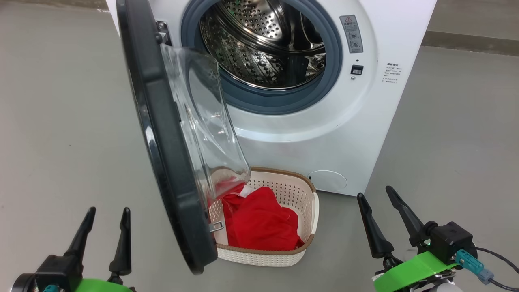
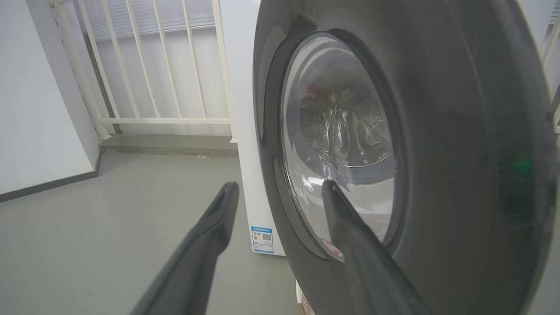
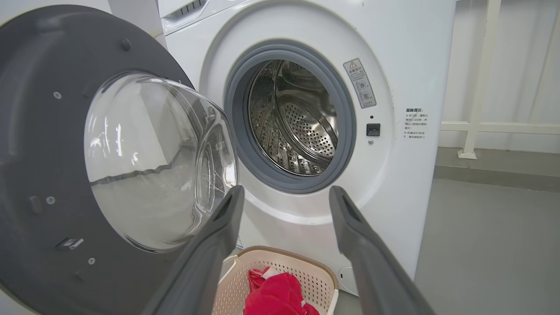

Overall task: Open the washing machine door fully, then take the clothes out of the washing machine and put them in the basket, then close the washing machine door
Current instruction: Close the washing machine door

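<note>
The white washing machine (image 1: 324,134) stands ahead, and no clothes show in its steel drum (image 1: 263,44). Its round door (image 1: 162,134), black-rimmed with a clear glass bowl (image 1: 202,121), hangs open at the left. Red clothes (image 1: 259,223) lie in the cream basket (image 1: 302,190) on the floor below the opening. My left gripper (image 1: 108,221) is open, low at the left, on the door's outer side (image 2: 437,153). Low at the right, my right gripper (image 1: 375,198) is open and empty, pointing at the machine (image 3: 415,65) and basket (image 3: 262,262).
Grey floor (image 1: 52,121) lies on both sides of the machine. A white railing (image 2: 153,65) and wall stand behind it at the left, and a white post (image 3: 481,78) at the right. The door's lower edge overhangs the basket's left side.
</note>
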